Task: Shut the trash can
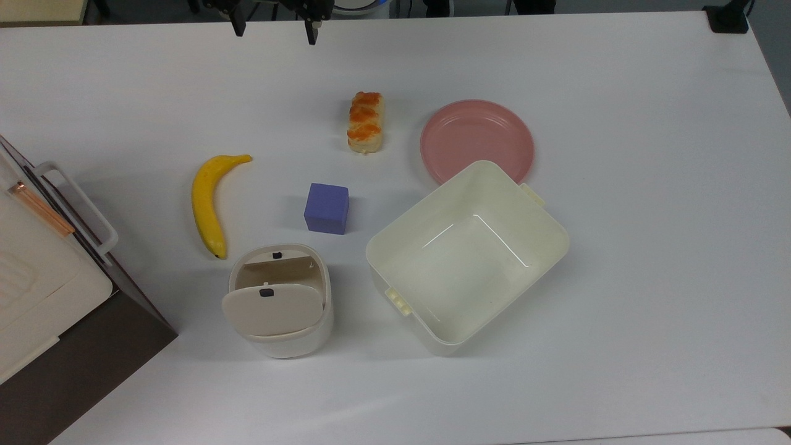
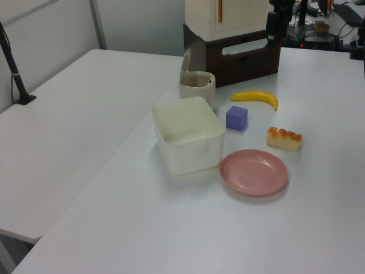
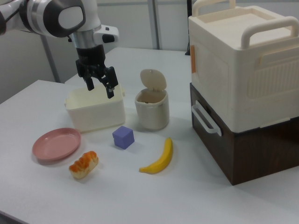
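The right view shows the arm's grey wrist and the gripper [image 3: 100, 85] pointing down, fingers spread, holding nothing; the top view catches just its fingertips [image 1: 313, 34] at 12 o'clock. The bin [image 1: 281, 301], lid [image 1: 272, 310] raised, stands at 7 o'clock from the cube [image 1: 327, 208].

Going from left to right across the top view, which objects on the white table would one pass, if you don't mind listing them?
Banana → trash can → purple cube → bread → pink plate.
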